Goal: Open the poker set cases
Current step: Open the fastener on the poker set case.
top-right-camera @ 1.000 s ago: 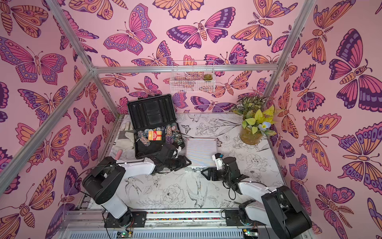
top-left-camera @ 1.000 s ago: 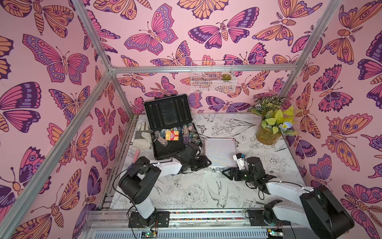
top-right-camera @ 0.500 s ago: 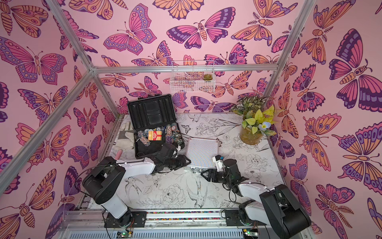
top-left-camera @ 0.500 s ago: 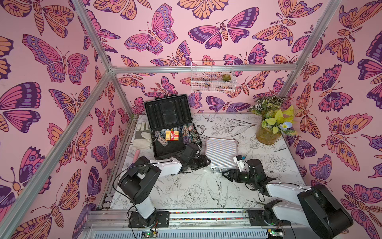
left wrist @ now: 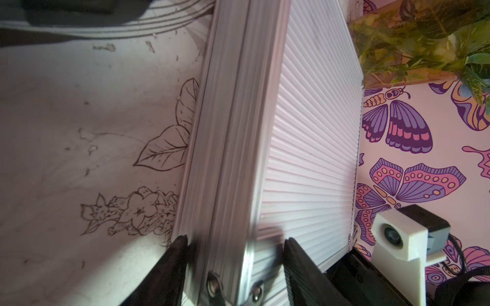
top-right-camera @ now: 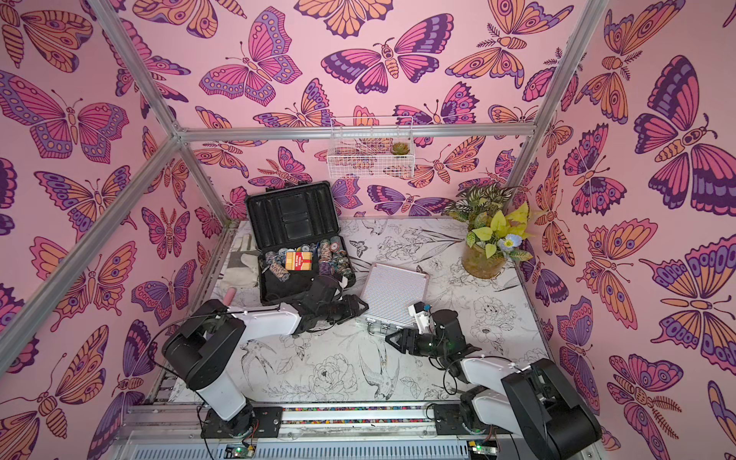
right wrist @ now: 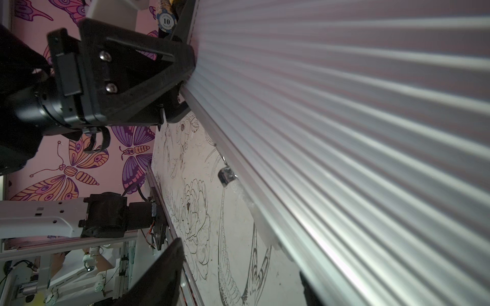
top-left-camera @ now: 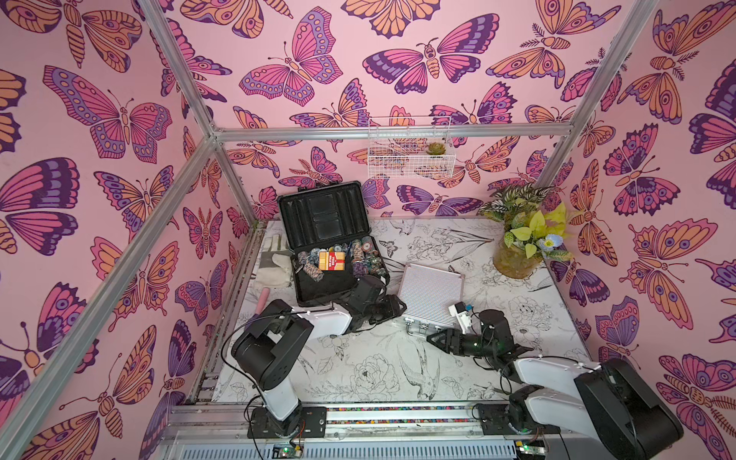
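The larger dark case (top-left-camera: pixel 318 292) (top-right-camera: pixel 278 290) stands open at the back left, lid (top-left-camera: pixel 324 217) upright, with chips and a red card box inside. The silver ribbed case (top-left-camera: pixel 432 292) (top-right-camera: pixel 392 292) (left wrist: pixel 305 132) (right wrist: pixel 344 106) lies closed mid-table, its chrome latches (top-left-camera: pixel 414 328) on the near edge. My left gripper (top-left-camera: pixel 400 308) (top-right-camera: pixel 362 306) (left wrist: pixel 236 239) is shut on its near left corner, one finger under it and one on the lid. My right gripper (top-left-camera: pixel 430 338) (top-right-camera: pixel 388 338) (right wrist: pixel 240 258) is open, low at the case's front edge, holding nothing.
A potted plant (top-left-camera: pixel 517 255) stands at the back right. A wire basket (top-left-camera: pixel 410 153) hangs on the back wall. A work glove (top-left-camera: pixel 273 259) and a pink stick (top-left-camera: pixel 263 298) lie left of the dark case. The metal rail (top-left-camera: pixel 358 410) runs along the table's front.
The silver case has shifted and turned a little in my left gripper's hold. My right gripper's jaws have narrowed slightly, and it has stayed close to the case's front edge.
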`<state>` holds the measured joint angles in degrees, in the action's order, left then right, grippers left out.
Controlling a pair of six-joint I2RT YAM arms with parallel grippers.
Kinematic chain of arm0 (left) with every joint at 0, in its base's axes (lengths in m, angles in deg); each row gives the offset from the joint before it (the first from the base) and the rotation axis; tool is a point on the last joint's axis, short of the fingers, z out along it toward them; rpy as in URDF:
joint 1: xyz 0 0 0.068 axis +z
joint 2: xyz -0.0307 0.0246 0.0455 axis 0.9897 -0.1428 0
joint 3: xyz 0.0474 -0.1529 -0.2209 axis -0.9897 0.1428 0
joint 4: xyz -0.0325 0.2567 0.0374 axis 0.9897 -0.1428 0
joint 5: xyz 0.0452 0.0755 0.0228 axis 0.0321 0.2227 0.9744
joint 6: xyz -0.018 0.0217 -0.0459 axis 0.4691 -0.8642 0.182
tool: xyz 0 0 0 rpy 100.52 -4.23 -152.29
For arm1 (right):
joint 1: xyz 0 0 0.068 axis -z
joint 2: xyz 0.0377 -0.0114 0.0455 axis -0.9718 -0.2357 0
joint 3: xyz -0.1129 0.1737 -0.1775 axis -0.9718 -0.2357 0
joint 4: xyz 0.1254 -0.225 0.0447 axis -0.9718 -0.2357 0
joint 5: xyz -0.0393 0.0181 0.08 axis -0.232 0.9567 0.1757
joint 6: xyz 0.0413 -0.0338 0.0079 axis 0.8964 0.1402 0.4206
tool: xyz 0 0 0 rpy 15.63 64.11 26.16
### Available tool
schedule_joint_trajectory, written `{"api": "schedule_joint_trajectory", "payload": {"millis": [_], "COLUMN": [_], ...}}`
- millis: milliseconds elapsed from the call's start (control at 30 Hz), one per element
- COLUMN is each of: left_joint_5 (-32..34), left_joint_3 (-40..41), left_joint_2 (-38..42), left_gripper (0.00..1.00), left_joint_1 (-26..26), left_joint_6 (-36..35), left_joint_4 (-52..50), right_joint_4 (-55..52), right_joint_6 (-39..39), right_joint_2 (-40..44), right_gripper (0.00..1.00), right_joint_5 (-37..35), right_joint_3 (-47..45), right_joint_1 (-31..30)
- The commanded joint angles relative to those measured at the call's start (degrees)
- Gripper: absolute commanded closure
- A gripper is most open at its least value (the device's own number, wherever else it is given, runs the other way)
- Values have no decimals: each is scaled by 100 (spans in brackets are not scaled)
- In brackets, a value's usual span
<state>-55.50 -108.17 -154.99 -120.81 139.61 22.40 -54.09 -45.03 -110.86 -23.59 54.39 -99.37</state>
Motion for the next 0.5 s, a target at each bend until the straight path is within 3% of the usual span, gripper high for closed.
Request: {"api": "schedule_joint_trajectory", "payload": {"millis": [0,467], "left_joint_5": [-651,-627], "left_joint_3": [34,93], "left_joint_2": [-221,-198], "left_gripper": [42,42], "left_joint_1": [-324,-325], "left_joint_6": [119,117], "left_joint_4": [-270,-227], "right_joint_4": [1163,543], "right_joint_6": [-41,-146], "right_joint_2": [302,964], "right_gripper": [30,27], "right_joint_5": [692,437], "right_joint_3": [239,195], "right_joint_1": [-134,-134]}}
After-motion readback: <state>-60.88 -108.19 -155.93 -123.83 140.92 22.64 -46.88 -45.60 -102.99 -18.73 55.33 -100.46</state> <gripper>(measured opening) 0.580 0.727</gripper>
